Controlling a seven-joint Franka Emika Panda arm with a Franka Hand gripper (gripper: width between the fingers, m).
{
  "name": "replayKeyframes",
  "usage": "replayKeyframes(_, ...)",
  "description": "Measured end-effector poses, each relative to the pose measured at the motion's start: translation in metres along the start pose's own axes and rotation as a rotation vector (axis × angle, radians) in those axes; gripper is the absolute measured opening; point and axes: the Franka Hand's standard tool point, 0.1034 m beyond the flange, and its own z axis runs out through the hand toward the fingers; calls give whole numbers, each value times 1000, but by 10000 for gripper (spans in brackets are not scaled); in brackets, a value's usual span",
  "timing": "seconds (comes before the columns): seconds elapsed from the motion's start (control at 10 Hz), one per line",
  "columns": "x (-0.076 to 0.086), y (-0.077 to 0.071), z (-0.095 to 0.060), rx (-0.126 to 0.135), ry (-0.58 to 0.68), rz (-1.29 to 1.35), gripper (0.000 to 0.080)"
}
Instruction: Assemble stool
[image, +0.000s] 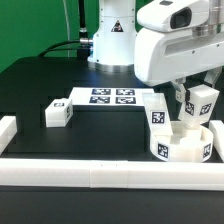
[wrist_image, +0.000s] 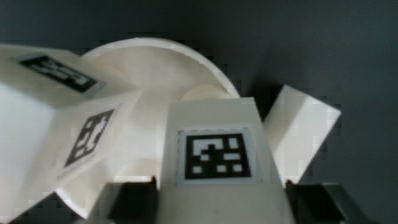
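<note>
Exterior view, 9 o'clock: loose leg (image: 57, 113) lies on the black surface (image: 100, 138), well apart from the rest. 12 o'clock of centre: marker board (image: 110, 97) lies flat, in front of the arm's base. 3 o'clock: second leg (image: 158, 112) stands in the seat (image: 180, 148), at the seat's 11 o'clock. Seat rests at 4 o'clock, near the front border rail (image: 90, 178). Claw (image: 187, 98) is clamped on a third leg (image: 204, 102), held over the seat; can't tell if the two touch. Wrist view: that leg's tagged face sits between the fingers (wrist_image: 128, 203), round seat beyond.
</note>
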Motion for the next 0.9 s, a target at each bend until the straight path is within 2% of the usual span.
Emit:
replayKeyframes(0.6,1,-7,1,11,19,341,340)
replayKeyframes(0.9,3,-13,1,44,17,609,340)
